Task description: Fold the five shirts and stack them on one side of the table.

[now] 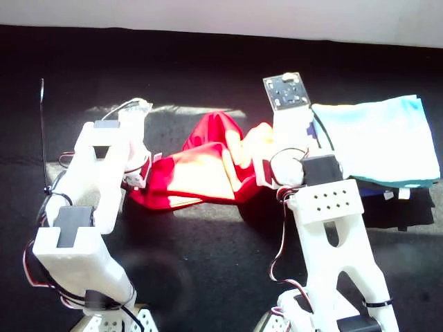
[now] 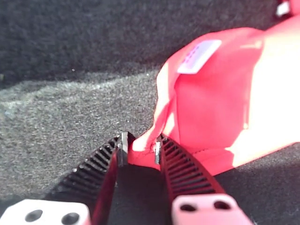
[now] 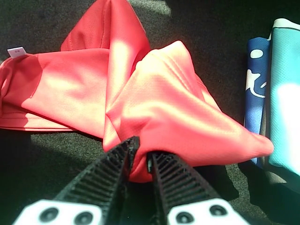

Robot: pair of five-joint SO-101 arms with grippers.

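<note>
Left hand (image 2: pixel 140 144) is closing on and right hand (image 3: pixel 141 152) pinches the red shirt (image 3: pixel 164 108) (apparently at edges).

Shirt (image 1: pixel 201 169) on table (image 1: pixel 208 62) between left arm (image 1: pixel 97 180) and right arm (image 1: pixel 325 200); folded stack (image 1: pixel 377 142) just right of shirt.

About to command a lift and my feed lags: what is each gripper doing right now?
Left gripper: closing on an edge of the red shirt.
Right gripper: closed on a bunched fold of the red shirt.
</note>
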